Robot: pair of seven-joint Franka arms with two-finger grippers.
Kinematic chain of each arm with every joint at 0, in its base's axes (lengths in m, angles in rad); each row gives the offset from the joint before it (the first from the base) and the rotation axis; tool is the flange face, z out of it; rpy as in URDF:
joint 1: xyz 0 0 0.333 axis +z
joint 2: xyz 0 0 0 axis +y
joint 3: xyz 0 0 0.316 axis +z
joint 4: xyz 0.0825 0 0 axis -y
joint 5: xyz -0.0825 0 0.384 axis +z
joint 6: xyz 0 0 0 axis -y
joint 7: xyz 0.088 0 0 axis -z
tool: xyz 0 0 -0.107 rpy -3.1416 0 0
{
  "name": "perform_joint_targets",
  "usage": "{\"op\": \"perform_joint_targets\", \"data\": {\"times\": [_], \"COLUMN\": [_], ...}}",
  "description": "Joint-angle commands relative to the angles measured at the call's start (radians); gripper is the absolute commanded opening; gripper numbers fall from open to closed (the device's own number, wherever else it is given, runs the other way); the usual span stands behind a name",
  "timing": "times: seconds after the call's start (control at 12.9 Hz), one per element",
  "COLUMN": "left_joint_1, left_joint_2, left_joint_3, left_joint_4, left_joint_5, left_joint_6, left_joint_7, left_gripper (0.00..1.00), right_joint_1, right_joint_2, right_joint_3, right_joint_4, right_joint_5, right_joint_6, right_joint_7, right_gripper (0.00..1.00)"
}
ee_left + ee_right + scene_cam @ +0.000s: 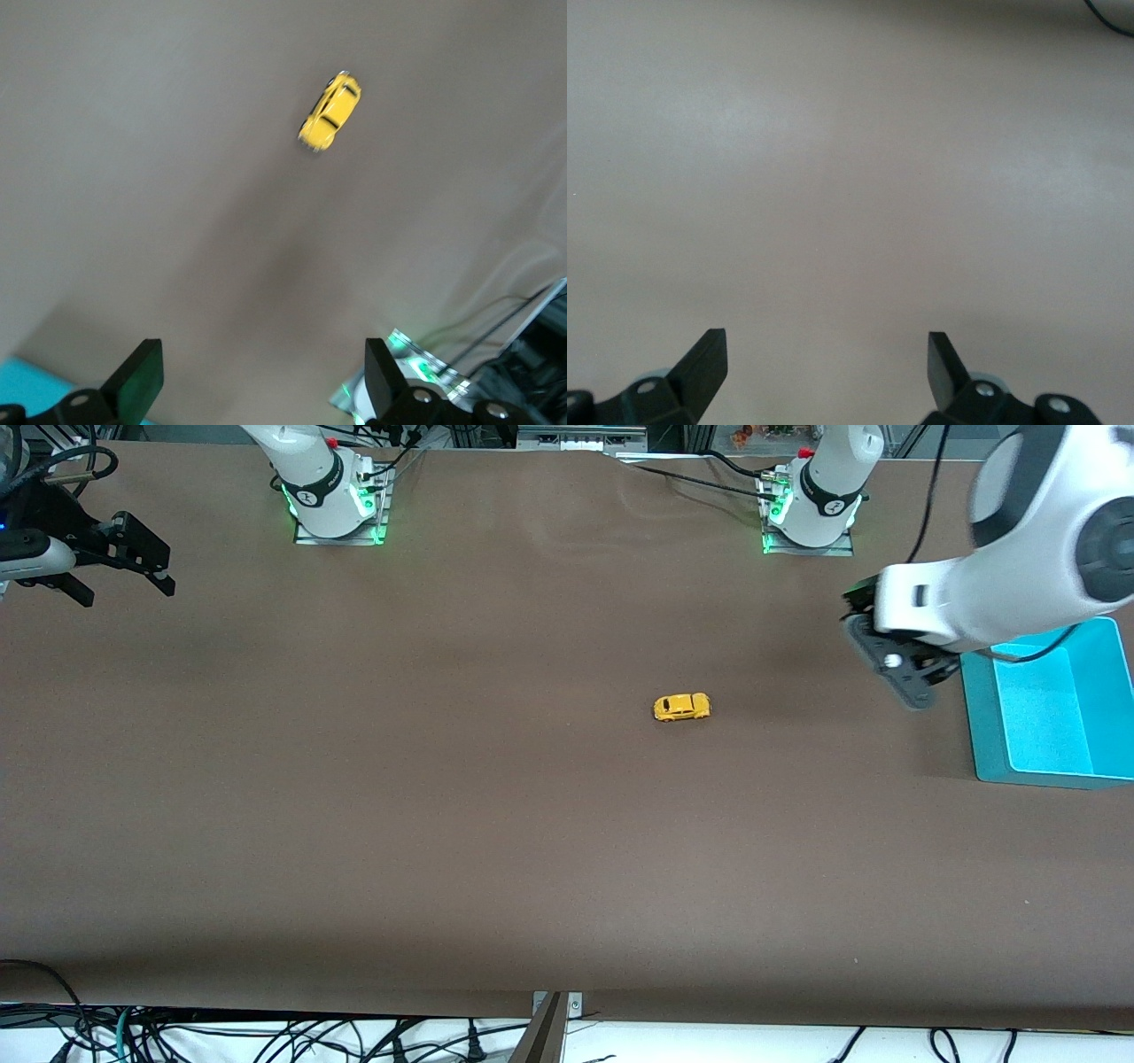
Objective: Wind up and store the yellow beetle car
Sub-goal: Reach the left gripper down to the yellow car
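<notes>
The yellow beetle car (681, 707) stands on its wheels on the brown table near the middle, toward the left arm's end. It also shows in the left wrist view (329, 112), well apart from the fingers. My left gripper (897, 669) is open and empty, in the air over the table between the car and the teal bin; its fingers (138, 376) are spread wide. My right gripper (133, 567) is open and empty at the right arm's end of the table, far from the car; its fingers (704, 361) show over bare table.
A teal bin (983, 717) stands open at the left arm's end of the table, beside the left gripper. The arm bases (332, 491) stand along the table's edge farthest from the front camera. Cables hang below the near edge.
</notes>
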Motion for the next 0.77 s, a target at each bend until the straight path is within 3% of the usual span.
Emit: {"op": "perform_joint_targets", "data": {"times": [0.0, 0.23, 0.46, 0.7], "left_joint_1": [-0.004, -0.007, -0.007, -0.027], "left_joint_2": [-0.071, -0.062, -0.021, 0.106], "left_joint_3": [-0.093, -0.12, -0.194, -0.208], "left_joint_4": [-0.206, -0.366, -0.533, -0.532], "left_joint_5": [0.021, 0.021, 0.025, 0.1], "left_joint_6": [0.199, 0.438, 0.74, 0.839], "left_joint_7": [0.047, 0.179, 0.228, 0.234], "left_gripper": [1.0, 1.0, 1.0, 1.0], "right_joint_1": [0.004, 0.018, 0.047, 0.058], "right_joint_2": [0.008, 0.013, 0.016, 0.034], "right_joint_3": [-0.006, -0.01, -0.013, -0.013], "right_joint_4": [0.024, 0.024, 0.023, 0.027], "right_joint_5": [0.016, 0.016, 0.01, -0.018], "right_joint_6": [-0.026, -0.026, -0.023, -0.009], "right_joint_7": [0.014, 0.02, 0.082, 0.105], "right_gripper": [1.0, 1.0, 1.0, 1.0]}}
